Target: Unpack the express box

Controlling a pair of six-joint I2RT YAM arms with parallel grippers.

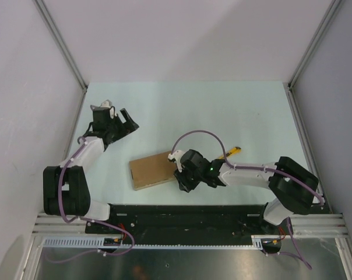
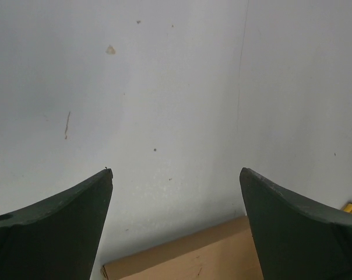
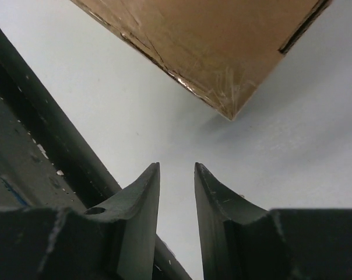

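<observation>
Left claw (image 2: 176, 172) spread wide and empty, over bare surface (image 1: 222, 111) at the far left, well apart from the express box (image 1: 154, 170); only the box's edge at the bottom of the left wrist view. Right claw (image 3: 177, 166) nearly pressed together, narrow gap between the fingers, nothing pinched. Pointed at a corner of the box's right end, just short of it, not touching. Box lying flat on the surface between both arms, near the middle. Yellow-tipped tool (image 1: 235, 150) behind the right arm, mostly in view.
</observation>
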